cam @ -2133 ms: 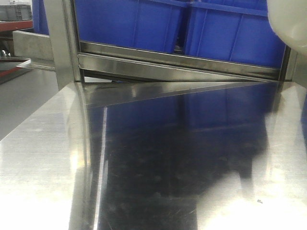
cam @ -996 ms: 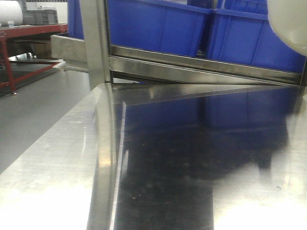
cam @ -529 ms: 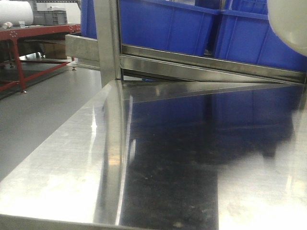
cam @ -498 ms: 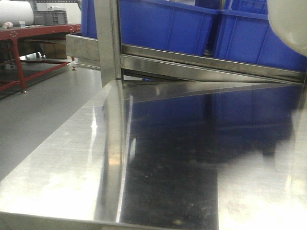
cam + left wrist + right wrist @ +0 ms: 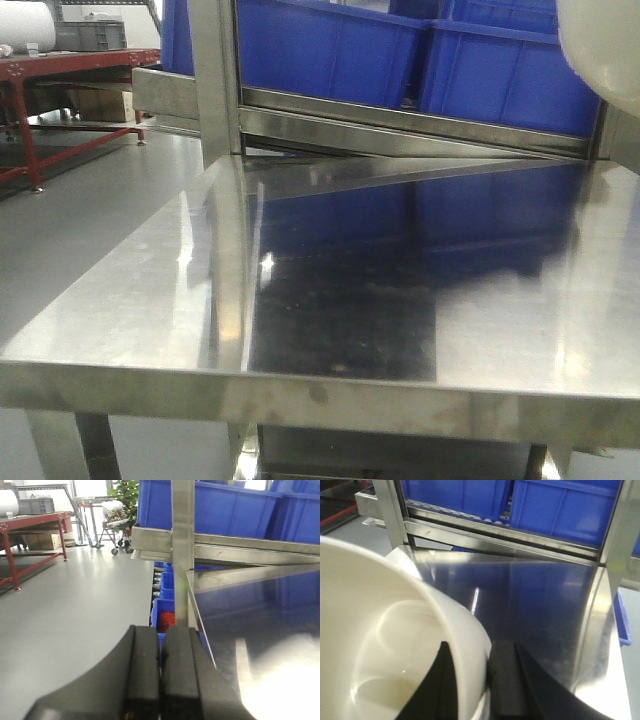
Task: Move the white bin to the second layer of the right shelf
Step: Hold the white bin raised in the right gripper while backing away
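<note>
The white bin [image 5: 380, 630] is a smooth cream tub that fills the left of the right wrist view. Its curved side also shows at the top right of the front view [image 5: 600, 50]. My right gripper [image 5: 480, 680] is shut on the bin's rim, one finger inside and one outside, holding it above the steel table [image 5: 330, 400]. My left gripper [image 5: 161, 670] is shut with nothing in it, off the table's left edge. Behind the table, a steel rack level [image 5: 470, 517] with small white rollers carries blue crates. I cannot tell whether it is the right shelf second layer.
Blue crates [image 5: 330, 50] fill the rack level behind the table. A steel rack post [image 5: 215, 80] stands at the table's back left corner. Low blue bins [image 5: 167, 612] sit beside that post. A red-framed bench [image 5: 60, 70] and carts [image 5: 112, 515] stand across the grey floor at left.
The view has drawn back from the rack and the table's front edge has come into sight. The rack post has shifted right in the frame. The bin stays at the top right.
</note>
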